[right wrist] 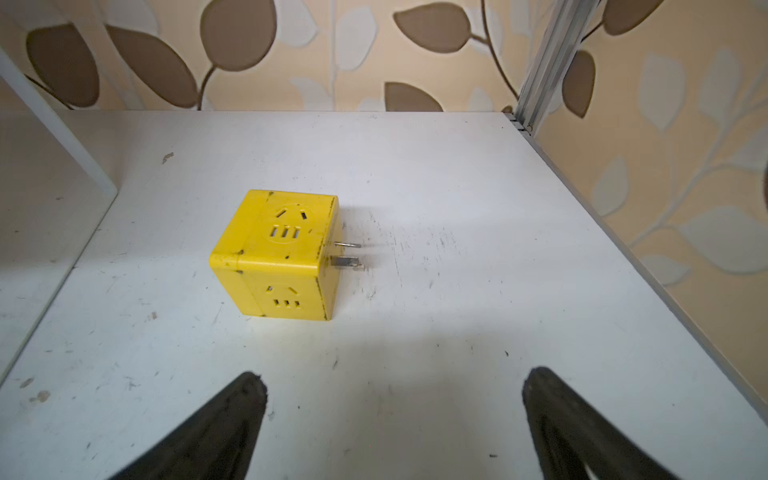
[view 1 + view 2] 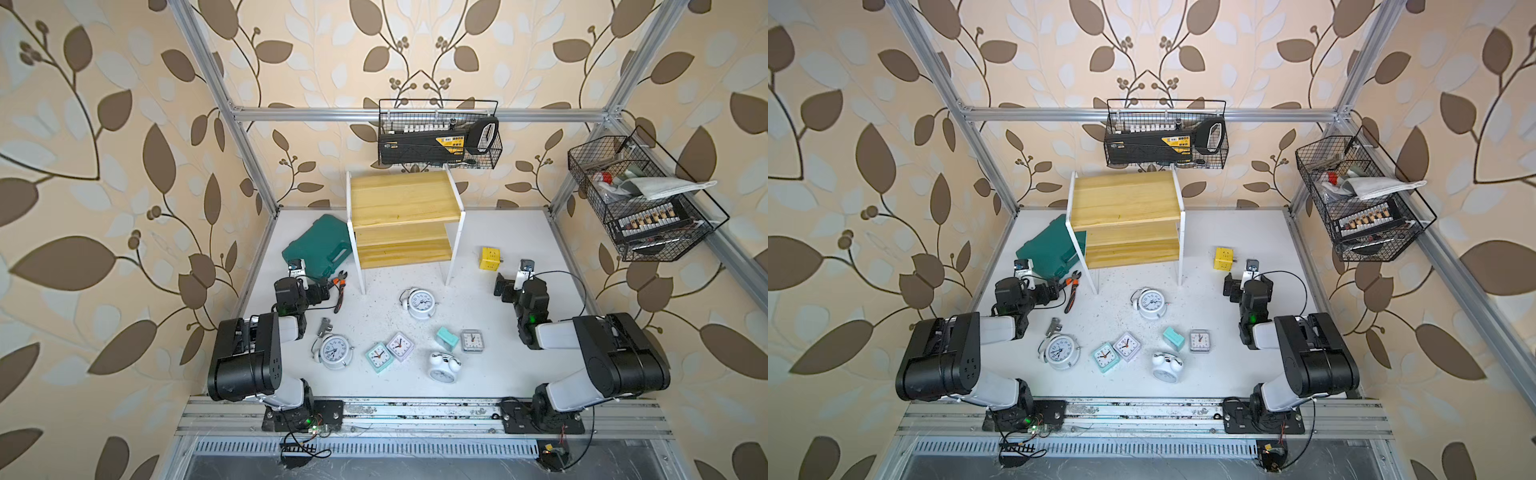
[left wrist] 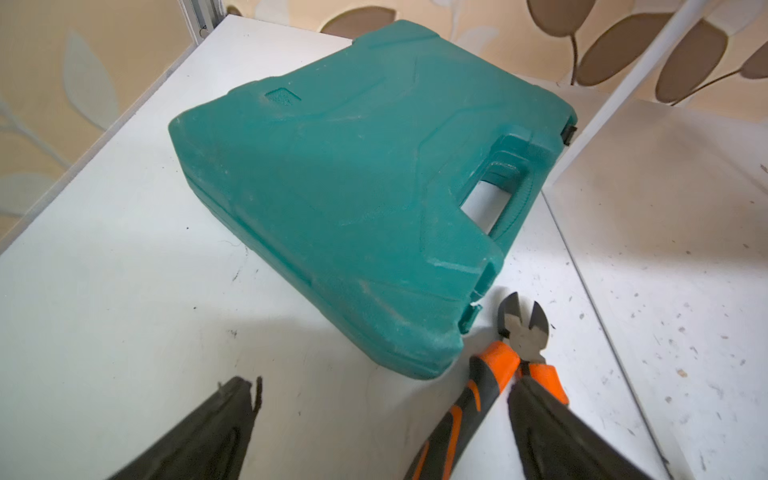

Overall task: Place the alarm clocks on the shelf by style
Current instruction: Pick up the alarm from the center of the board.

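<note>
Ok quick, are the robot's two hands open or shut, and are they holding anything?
Left gripper: open, holding nothing.
Right gripper: open, holding nothing.

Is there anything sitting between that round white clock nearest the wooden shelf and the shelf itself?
Nothing visible does. Only bare table lies between the round white clock and the shelf, and both its wooden boards are bare. The pliers lie off to one side, near the shelf's white leg.
</note>
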Controlling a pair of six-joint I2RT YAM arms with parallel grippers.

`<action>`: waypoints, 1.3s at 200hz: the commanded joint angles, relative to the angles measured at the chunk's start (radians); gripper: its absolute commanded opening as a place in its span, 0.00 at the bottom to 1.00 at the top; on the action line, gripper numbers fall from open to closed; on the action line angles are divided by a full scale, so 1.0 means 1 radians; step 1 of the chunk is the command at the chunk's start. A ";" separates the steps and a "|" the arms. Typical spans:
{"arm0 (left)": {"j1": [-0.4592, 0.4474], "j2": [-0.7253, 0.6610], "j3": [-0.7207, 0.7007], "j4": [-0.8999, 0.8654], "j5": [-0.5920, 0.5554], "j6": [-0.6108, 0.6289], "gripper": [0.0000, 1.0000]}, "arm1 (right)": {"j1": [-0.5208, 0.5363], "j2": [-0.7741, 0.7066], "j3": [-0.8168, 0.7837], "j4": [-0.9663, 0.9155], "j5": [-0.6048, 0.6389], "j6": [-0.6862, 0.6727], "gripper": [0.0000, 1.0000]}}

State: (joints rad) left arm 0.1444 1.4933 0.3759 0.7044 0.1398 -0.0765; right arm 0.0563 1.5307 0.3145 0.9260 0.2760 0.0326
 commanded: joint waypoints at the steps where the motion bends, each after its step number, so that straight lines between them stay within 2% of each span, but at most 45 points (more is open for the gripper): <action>1: 0.001 0.002 0.024 0.011 0.017 0.014 0.99 | 0.003 -0.004 0.023 0.000 -0.011 -0.005 0.99; 232: 0.000 -0.003 0.019 0.017 0.023 0.017 0.99 | 0.003 -0.019 0.005 0.028 -0.006 -0.005 0.99; 260: 0.002 -0.044 0.099 -0.156 0.046 0.028 0.99 | 0.006 -0.075 0.003 -0.017 -0.022 -0.013 0.99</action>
State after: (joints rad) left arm 0.1444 1.4925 0.3893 0.6720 0.1429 -0.0753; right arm 0.0566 1.5101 0.3145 0.9207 0.2722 0.0322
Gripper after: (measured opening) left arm 0.989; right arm 0.991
